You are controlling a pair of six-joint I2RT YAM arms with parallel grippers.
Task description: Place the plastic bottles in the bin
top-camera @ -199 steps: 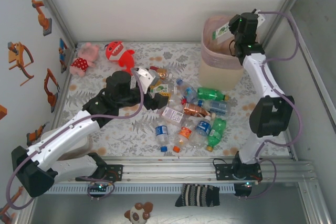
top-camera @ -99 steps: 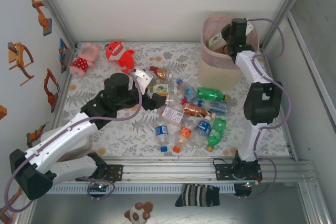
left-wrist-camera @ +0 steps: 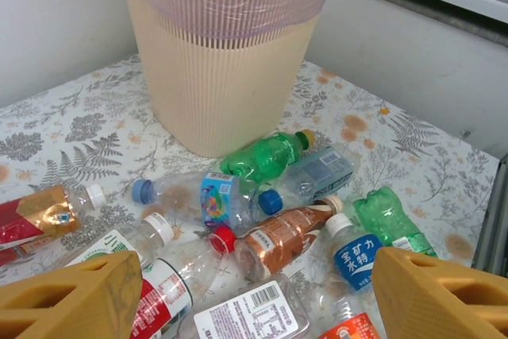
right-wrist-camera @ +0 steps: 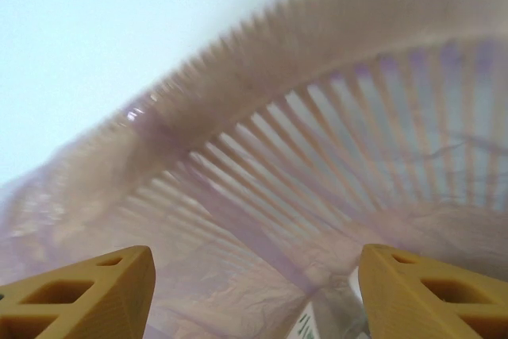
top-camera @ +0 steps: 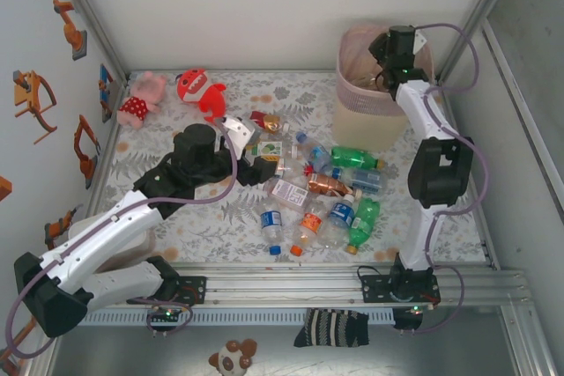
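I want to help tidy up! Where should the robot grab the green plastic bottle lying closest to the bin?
Probably around the middle of the green plastic bottle, coming straight down from above. It lies on its side by the tall cream and pink bin, round belly bare on top, while other bottles crowd its near side. Pinch across its width.

Clear and green plastic bottles, lying jumbled together; cream bin, pink slatted rim, upright just behind them
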